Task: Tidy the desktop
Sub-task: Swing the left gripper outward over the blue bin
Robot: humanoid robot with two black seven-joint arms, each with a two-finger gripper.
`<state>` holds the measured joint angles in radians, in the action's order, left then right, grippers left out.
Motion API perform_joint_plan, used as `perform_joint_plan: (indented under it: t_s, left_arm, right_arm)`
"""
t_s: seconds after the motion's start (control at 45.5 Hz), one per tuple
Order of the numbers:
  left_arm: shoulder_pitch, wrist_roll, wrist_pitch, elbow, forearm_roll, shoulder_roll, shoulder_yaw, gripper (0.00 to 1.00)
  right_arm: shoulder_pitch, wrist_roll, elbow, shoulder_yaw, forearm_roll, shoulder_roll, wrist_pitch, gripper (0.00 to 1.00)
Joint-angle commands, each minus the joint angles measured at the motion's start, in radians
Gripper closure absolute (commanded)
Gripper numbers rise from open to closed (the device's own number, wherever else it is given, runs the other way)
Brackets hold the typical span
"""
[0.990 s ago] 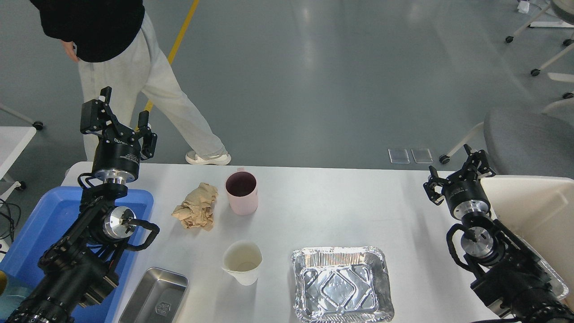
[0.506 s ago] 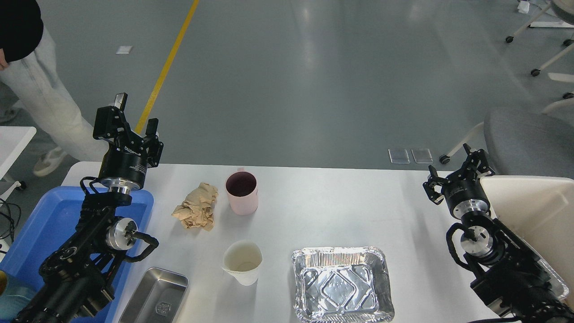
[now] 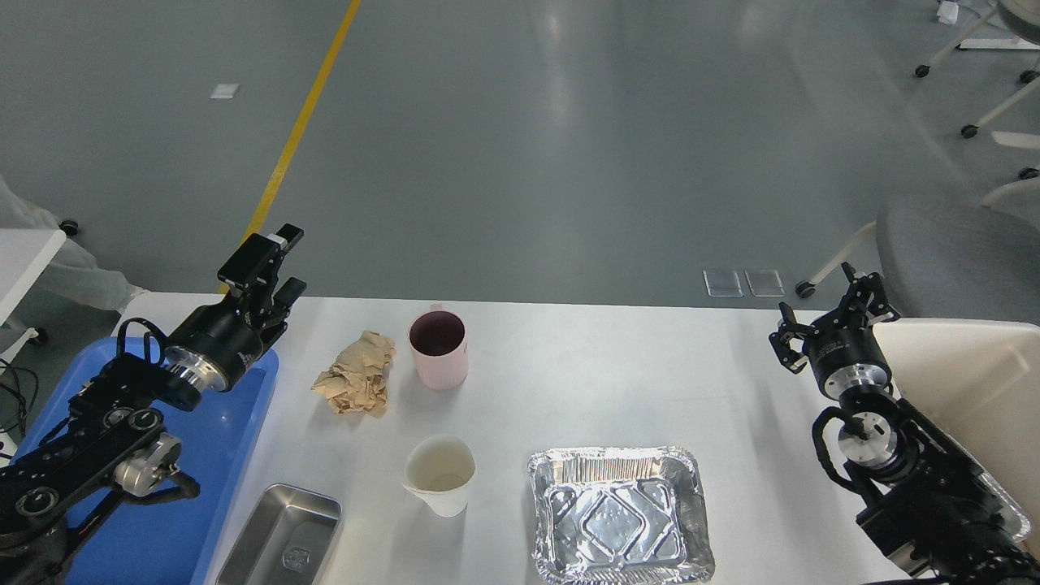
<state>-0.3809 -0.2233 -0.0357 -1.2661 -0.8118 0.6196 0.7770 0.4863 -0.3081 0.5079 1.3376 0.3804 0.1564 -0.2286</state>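
Note:
The white desktop [image 3: 617, 382] carries a crumpled brown paper [image 3: 357, 375], a pink mug [image 3: 439, 348] standing upright beside it, a cream paper cup [image 3: 440, 473], a crinkled foil tray [image 3: 621, 513] and a small steel pan [image 3: 280, 536] at the front edge. My left gripper [image 3: 276, 266] is open and empty. It hangs over the table's back left corner, tilted toward the far right, left of the paper. My right gripper [image 3: 829, 307] is also open and empty, above the right end of the desktop.
A blue plastic tray [image 3: 223, 455] lies under my left arm at the left end. A cream bin [image 3: 975, 382] stands at the right end behind my right arm. A grey chair [image 3: 959, 252] is past the right corner, and a small white table [image 3: 24, 260] stands at far left.
My left arm has dropped lower and its gripper has swung right, tilting over toward the table. The person behind the table has walked off to the left. The right arm has barely moved.

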Motion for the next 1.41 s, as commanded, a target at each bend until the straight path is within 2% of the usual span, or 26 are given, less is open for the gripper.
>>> perform_joint_plan:
  t_s: [0.0,0.066,0.22,0.462,0.726,0.902,1.386]
  left_arm:
    - [0.002,0.071,0.000,-0.102,0.000,0.153,-0.088,0.02]
    - [0.004,0.081,0.000,-0.166,0.000,0.236,-0.125,0.02]
    - [0.005,0.101,0.014,-0.232,-0.001,0.385,-0.166,0.02]
    - [0.008,0.099,0.062,-0.338,-0.010,0.629,-0.171,0.02]
    - [-0.009,0.056,0.183,-0.377,-0.064,0.858,-0.159,0.02]
    - [-0.016,0.051,0.246,-0.407,-0.079,0.922,-0.151,0.03]
    - [-0.118,0.062,0.371,-0.417,-0.283,0.927,-0.151,0.03]
  right_arm:
    - [0.000,0.000,0.000,-0.001,0.002,-0.002,0.000,0.00]
    - [0.002,0.000,0.000,-0.001,0.002,-0.002,0.000,0.00]
    - [0.003,0.000,0.001,-0.003,0.003,-0.005,0.000,0.00]
    - [0.012,0.000,0.009,-0.003,0.009,-0.008,0.000,0.00]
    - [0.020,0.000,0.009,-0.005,0.017,-0.008,0.000,0.00]
    - [0.037,0.000,0.009,-0.044,0.017,-0.008,0.000,0.00]
    - [0.052,-0.002,0.008,-0.075,0.017,-0.003,0.000,0.00]
